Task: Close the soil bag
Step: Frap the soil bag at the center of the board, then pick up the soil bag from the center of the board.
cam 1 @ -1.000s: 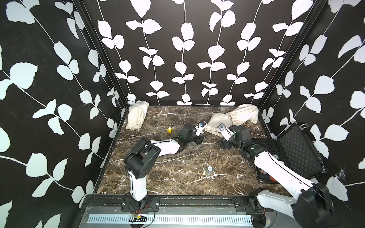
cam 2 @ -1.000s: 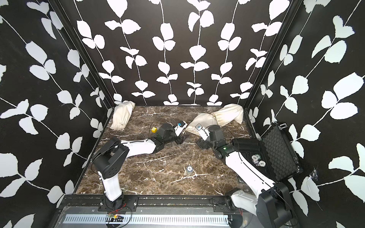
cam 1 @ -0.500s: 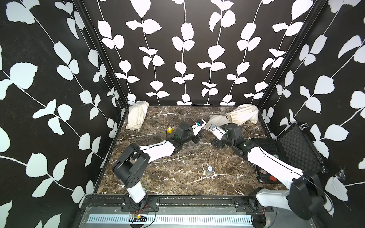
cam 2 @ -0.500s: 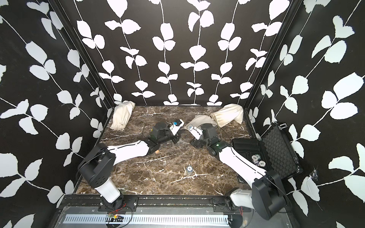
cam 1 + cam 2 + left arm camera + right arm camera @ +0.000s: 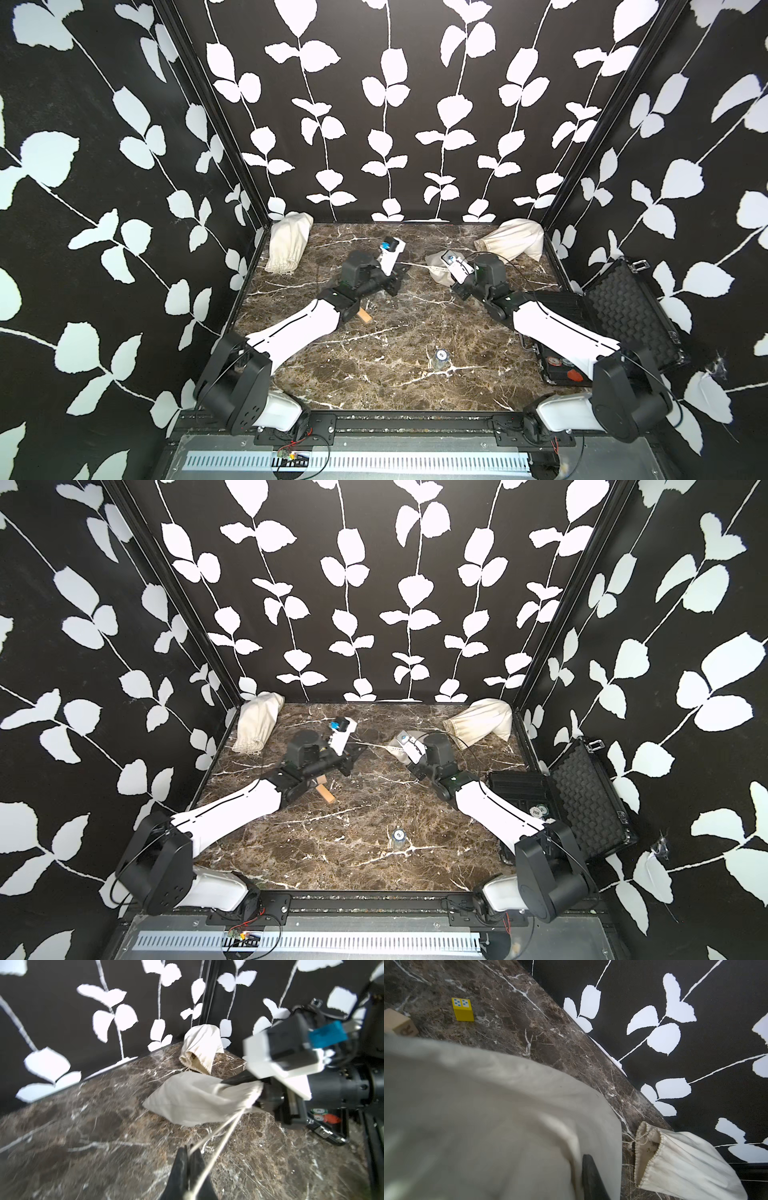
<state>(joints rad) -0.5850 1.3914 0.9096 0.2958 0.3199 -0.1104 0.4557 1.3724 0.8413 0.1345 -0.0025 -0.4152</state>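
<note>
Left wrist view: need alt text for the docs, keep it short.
The left gripper is shut on the taut drawstring of a pale soil bag on the marble table, while the right gripper clamps the bag's mouth. A second cloth bag lies in the corner behind.

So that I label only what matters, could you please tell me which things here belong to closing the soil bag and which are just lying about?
Part of the job:
soil bag in the middle; its drawstring, pinched in the jaws of the left gripper.

Lying about:
far-left cloth bag; far-right cloth bag; yellow block; wooden block; small round object; open black case.
</note>
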